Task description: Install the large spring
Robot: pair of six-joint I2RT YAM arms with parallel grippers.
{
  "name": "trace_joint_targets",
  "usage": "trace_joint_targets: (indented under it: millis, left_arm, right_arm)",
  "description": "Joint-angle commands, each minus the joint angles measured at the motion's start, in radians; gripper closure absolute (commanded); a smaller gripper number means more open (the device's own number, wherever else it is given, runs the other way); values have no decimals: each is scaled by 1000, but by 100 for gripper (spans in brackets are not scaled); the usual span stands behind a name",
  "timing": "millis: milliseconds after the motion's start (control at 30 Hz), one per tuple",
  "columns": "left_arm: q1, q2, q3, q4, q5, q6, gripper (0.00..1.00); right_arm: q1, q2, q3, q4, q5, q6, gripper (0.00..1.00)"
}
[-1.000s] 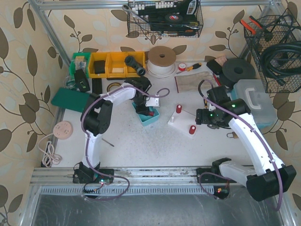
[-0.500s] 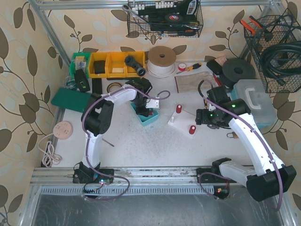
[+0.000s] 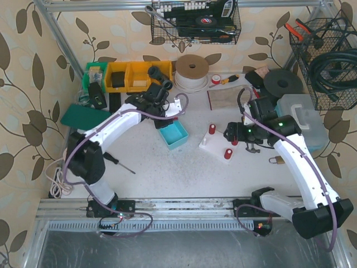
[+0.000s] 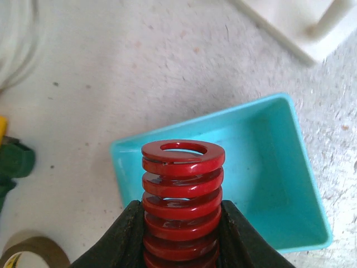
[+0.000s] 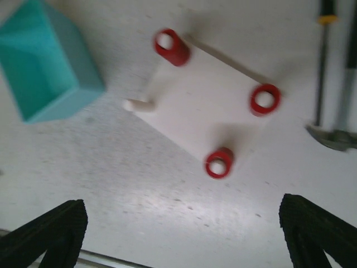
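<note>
My left gripper [image 4: 182,234] is shut on the large red spring [image 4: 182,184] and holds it tilted well over above the teal bin [image 4: 268,184]. From above, this gripper [image 3: 168,107] hangs just behind the bin [image 3: 174,134]. The white peg plate [image 5: 206,106] carries three red springs [image 5: 172,47] [image 5: 265,99] [image 5: 218,163] on pegs and one bare white peg [image 5: 139,104] that looks tipped towards the bin. My right gripper [image 5: 184,234] is open and empty above the plate's right edge. From above it [image 3: 237,134] hovers over the plate [image 3: 215,142] on its right side.
A hammer [image 5: 334,137] lies right of the plate. A padlock [image 3: 274,161] and a plastic case [image 3: 301,120] sit at the right. Yellow bins [image 3: 134,75] and a cord spool [image 3: 191,71] stand at the back. A screwdriver [image 3: 120,162] lies front left.
My left gripper has come up out of the teal bin with the red spring, moving back and left as the arm's elbow swung left. My right gripper has shifted left over the peg plate.
</note>
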Motion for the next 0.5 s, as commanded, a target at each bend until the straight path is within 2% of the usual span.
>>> trace_joint_targets:
  millis: [0,100,267,467]
  left_arm:
    - [-8,-157,-92,202,18,-216,100]
    - [-8,-229,-168,371,101,-351,100]
    - [-67,-262,-209,437,201,-416,100]
    - [-138,-283,-222,521,249,-475,100]
  right_arm:
    - [-3,12,49,154,-243,31,9]
    - [-3,64,78,234,-369,77,18]
    - [-1,142,123,316,-471,117,39]
    - [23,233,164,388,-565,161,42]
